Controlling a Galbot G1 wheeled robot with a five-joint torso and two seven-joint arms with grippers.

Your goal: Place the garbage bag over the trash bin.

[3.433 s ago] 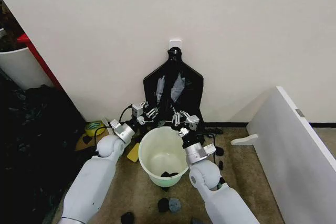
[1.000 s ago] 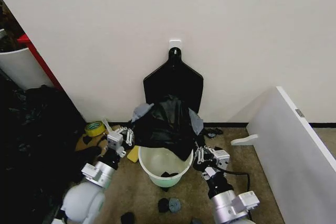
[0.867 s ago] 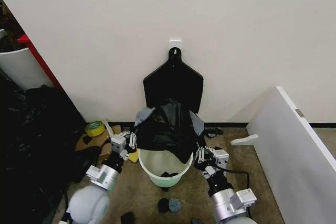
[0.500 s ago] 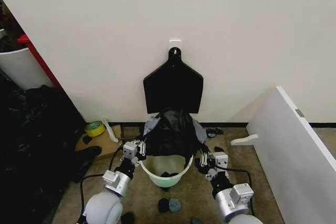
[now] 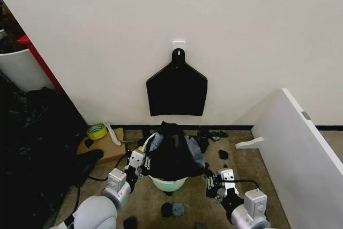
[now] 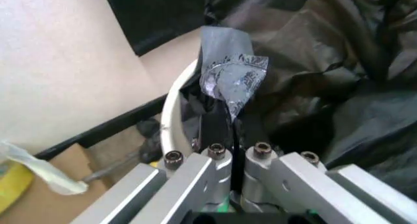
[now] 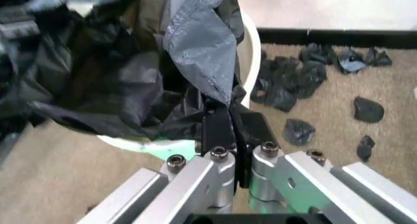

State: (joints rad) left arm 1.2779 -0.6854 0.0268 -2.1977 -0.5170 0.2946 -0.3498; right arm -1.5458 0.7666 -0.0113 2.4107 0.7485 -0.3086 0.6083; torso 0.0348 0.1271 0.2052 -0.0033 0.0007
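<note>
Head view: both my arms reach low and forward, one on each side of the trash bin [image 5: 167, 182], which stands on the carpet in front of the wall. My left gripper [image 5: 140, 160] sits at the bin's left rim and my right gripper [image 5: 217, 178] at its right side, about level with the left one. Between them the garbage bag [image 5: 172, 153] is draped over the bin's mouth, bunched high at the back and covering most of the opening, with the white wall of the bin showing below it.

Left wrist view: my left gripper [image 6: 233, 131] has its fingers pressed together on a fold of the garbage bag [image 6: 313, 63], with a crumpled grey flap standing up just past the fingertips. The bin's white rim [image 6: 171, 116] runs right beside the pinch.

Right wrist view: my right gripper [image 7: 229, 117] is likewise clamped on the bag's edge [image 7: 195, 43], the film rising from the fingertips and spreading over the bin [image 7: 249, 43]. Black scraps [image 7: 290, 77] lie on the carpet beside the bin. On the wall behind hangs a flat black holder [image 5: 177, 87].
</note>
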